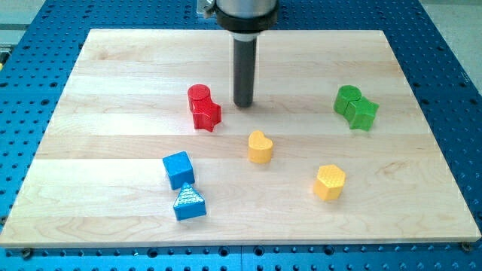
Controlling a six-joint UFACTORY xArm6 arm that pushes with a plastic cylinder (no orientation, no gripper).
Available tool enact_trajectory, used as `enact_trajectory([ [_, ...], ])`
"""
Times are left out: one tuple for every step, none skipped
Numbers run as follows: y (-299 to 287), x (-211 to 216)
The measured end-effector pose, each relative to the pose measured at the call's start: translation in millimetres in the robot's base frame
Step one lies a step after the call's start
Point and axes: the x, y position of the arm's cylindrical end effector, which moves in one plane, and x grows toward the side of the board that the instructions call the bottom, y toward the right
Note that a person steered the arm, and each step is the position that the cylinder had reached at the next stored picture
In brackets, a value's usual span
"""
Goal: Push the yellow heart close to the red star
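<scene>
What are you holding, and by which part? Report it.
Nothing is held. My tip stands free on the board, just to the view's right of the red star, touching no block; the yellow heart lies below it.

the rod [243,71] runs up into its mount [242,13], which the view's top edge cuts off.

Light was bright and even across the wooden board [113,68]; shadows beneath the blocks were short and soft. Focus was sharp throughout — no glare, no blur; edges looked straight.

Yellow heart [260,147]; red star [206,114]; blue cube [178,169]; pale wood board [113,75]
</scene>
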Motion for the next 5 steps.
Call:
enact_trajectory([
  [-66.6,-0.5],
  [-126.0,16.4],
  [-122.1,8.2],
  [-19.6,-3.8],
  [79.5,2.8],
])
